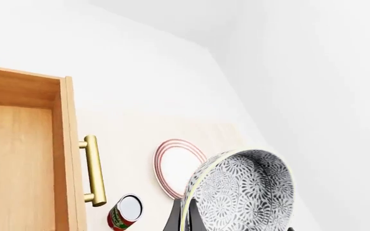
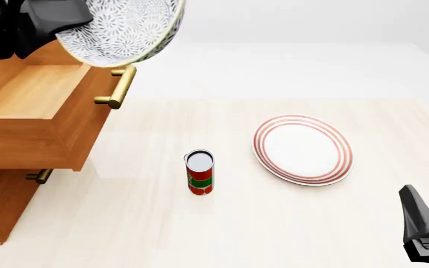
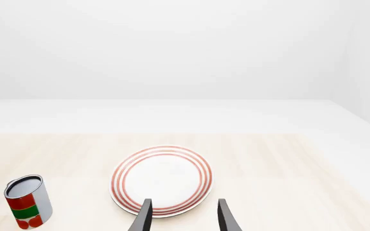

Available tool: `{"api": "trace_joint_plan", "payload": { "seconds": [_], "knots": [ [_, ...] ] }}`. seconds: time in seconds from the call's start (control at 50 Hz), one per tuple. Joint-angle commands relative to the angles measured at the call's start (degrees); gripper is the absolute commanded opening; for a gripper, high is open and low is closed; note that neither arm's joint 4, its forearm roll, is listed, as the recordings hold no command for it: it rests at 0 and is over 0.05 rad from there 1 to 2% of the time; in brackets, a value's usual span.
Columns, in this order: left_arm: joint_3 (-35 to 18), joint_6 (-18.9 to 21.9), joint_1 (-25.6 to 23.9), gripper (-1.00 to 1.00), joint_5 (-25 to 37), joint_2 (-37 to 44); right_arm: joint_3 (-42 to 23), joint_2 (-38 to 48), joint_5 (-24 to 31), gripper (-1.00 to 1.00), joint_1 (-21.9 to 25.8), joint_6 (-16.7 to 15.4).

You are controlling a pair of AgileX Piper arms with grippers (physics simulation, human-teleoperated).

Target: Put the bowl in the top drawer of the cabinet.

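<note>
Cabinet (image 2: 6, 195): stands at the bench's left edge, top drawer (image 2: 28, 92) pulled out and open. Bowl (image 2: 121, 28): held aloft, steeply tilted, over the drawer's front corner above the brass handle (image 2: 119, 86). Left gripper (image 1: 186, 219): fingers pinched on the bowl's rim. Right gripper (image 3: 181, 214): fingers parted, holding nothing, near the red-ringed plate (image 2: 303, 149).

Risk: released here, the bowl could strike the drawer front and fall toward the can (image 2: 199, 173). A rim pinch may also slip.

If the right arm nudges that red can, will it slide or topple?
Probably topple: the can stands upright, taller than wide, on a small base. Once down, its round body would likely roll, perhaps toward the plate. A low push might slide it across the smooth table.
</note>
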Motion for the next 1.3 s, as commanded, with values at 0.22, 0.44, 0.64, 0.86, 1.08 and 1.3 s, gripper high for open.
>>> {"api": "trace_joint_plan", "payload": {
  "seconds": [0.22, 0.44, 0.64, 0.86, 1.08, 1.3],
  "knots": [
    [-0.5, -0.5, 7.5, -1.00, 1.6, -2.4, 0.0, 0.0, 0.0, 1.00, 0.0, 0.0],
    [-0.7, -0.6, 10.8, -1.00, 1.5, -1.8, 0.0, 0.0, 0.0, 1.00, 0.0, 0.0],
    [-0.8, -1.6, 13.5, -1.00, 1.4, -0.9, 0.0, 0.0, 0.0, 1.00, 0.0, 0.0],
    [-2.9, -0.9, 17.1, -1.00, 1.9, 0.8, 0.0, 0.0, 0.0, 1.00, 0.0, 0.0],
    [-4.6, 0.6, 20.1, -1.00, 3.5, 1.9, 0.0, 0.0, 0.0, 1.00, 0.0, 0.0],
    [-5.3, 1.1, 23.8, -1.00, 4.0, 2.6, 0.0, 0.0, 0.0, 1.00, 0.0, 0.0]
  ]
}}
